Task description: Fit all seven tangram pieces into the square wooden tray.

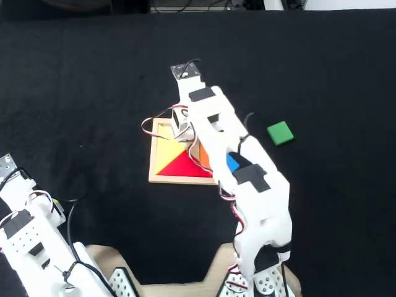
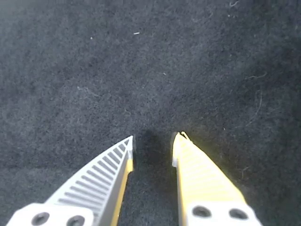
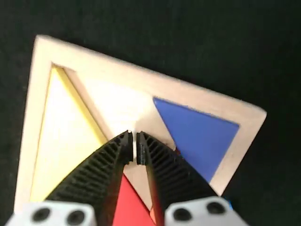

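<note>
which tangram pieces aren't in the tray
The green square and a light blue piece. They lie on the black cloth, outside the tray, while the yellow triangle, red triangle and blue triangle sit inside it.

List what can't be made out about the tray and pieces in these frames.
- High view: the right arm covers the right side of the wooden tray, so the pieces there can't be counted.
- High view: the orange piece is a sliver beside that arm, so its shape is unclear.
- Right wrist view: the right gripper hides most of the red piece and the tray floor under it.
</note>
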Action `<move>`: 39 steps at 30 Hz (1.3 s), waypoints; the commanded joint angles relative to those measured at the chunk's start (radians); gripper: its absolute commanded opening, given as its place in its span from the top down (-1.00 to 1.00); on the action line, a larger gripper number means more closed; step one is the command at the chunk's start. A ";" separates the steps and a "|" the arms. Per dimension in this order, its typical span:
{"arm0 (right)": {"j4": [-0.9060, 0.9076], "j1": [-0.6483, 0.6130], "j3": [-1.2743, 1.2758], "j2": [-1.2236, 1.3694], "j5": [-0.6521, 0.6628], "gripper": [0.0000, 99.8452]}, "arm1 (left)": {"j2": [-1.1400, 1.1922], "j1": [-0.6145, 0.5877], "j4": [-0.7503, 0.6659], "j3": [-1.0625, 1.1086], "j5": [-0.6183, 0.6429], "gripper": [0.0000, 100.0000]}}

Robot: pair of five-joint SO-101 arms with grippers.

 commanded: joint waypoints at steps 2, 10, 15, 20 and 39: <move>0.052 0.014 -0.062 -0.008 0.005 0.98 | -0.015 -0.007 -0.017 -0.007 0.011 0.70; 0.063 0.008 -0.079 -0.008 0.005 0.98 | -0.015 -0.007 -0.017 -0.007 0.011 0.70; -0.057 0.000 -0.094 -0.002 0.011 0.98 | -0.015 -0.007 -0.017 -0.007 0.011 0.70; -0.083 -0.009 -0.094 -0.001 0.012 0.98 | -0.015 -0.007 -0.017 -0.007 0.011 0.70; -0.028 -0.149 -0.104 0.070 0.068 0.98 | -0.015 -0.007 -0.017 -0.007 0.011 0.70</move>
